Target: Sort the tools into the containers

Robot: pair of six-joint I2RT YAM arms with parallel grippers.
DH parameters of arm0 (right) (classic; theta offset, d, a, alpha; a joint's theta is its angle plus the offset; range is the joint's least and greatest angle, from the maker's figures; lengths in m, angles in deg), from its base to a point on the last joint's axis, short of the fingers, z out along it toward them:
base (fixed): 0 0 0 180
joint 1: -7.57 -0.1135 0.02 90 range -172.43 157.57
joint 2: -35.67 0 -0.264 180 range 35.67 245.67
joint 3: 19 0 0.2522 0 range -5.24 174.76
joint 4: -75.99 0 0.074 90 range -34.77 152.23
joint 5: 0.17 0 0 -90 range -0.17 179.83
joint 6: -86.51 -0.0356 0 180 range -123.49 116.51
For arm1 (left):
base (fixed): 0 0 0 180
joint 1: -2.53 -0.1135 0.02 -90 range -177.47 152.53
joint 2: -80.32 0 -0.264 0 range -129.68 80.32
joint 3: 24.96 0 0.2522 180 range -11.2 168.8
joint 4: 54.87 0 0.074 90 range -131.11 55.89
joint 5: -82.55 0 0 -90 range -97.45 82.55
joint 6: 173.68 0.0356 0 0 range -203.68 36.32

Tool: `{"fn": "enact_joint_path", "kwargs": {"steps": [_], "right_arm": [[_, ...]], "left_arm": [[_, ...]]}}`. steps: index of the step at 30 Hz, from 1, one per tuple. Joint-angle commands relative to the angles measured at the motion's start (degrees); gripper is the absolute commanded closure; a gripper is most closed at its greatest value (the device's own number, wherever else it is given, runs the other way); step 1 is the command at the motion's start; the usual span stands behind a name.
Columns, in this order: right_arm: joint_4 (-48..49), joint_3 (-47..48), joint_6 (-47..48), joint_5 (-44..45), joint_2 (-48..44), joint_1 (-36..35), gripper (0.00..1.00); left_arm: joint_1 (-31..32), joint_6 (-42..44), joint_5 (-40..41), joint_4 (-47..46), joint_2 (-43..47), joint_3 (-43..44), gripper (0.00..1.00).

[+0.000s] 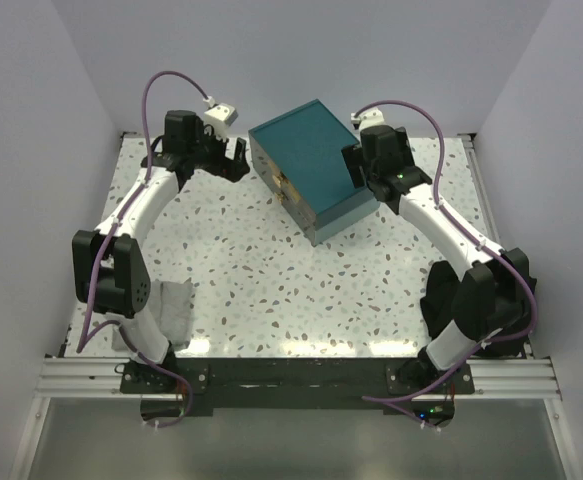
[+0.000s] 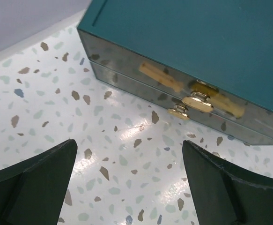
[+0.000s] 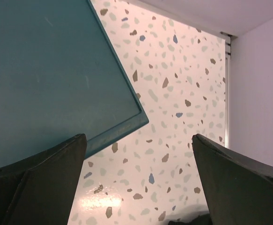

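Note:
The teal box point(image 1: 316, 165) stands at the back middle of the table, its two clear drawers point(image 2: 183, 86) pushed in, each with a brass knob point(image 2: 197, 102). A yellow-handled tool point(image 2: 160, 77) shows dimly inside the upper drawer; no other tools are in view. My left gripper point(image 1: 233, 160) is open and empty, just left of the box, facing the drawer fronts point(image 2: 127, 180). My right gripper point(image 1: 356, 170) is open and empty, at the box's right back corner point(image 3: 138, 180), with the box's teal top point(image 3: 47, 70) under its left finger.
A grey folded cloth point(image 1: 176, 305) lies at the near left beside the left arm's base. White walls close in the table at the back and both sides. A metal rail point(image 3: 227, 84) runs along the right edge.

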State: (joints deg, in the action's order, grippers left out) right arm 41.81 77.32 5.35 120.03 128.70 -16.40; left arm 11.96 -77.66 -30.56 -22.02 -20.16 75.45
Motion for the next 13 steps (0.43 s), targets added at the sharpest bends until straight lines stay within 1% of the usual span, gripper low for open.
{"fn": "enact_joint_path", "kwargs": {"steps": [1, 3, 10, 13], "right_arm": [[1.35, -1.27, 0.65, 4.69, -1.72, 0.06, 0.01], [1.7, -1.44, 1.0, 5.05, -1.63, 0.06, 0.01], [1.97, -1.88, 1.53, 3.39, -1.36, 0.15, 0.01], [2.41, -1.88, 1.0, 4.08, -1.63, 0.15, 0.01]], "left_arm": [[-0.29, -1.62, 5.36, -6.35, -1.2, 4.84, 0.0], [-0.29, -2.76, 6.06, -6.96, -1.82, 5.81, 0.0], [-0.2, -5.05, 5.97, -8.81, -2.08, 3.79, 0.0], [-0.2, -5.41, 7.2, -9.42, -2.26, 3.26, 0.0]]}}
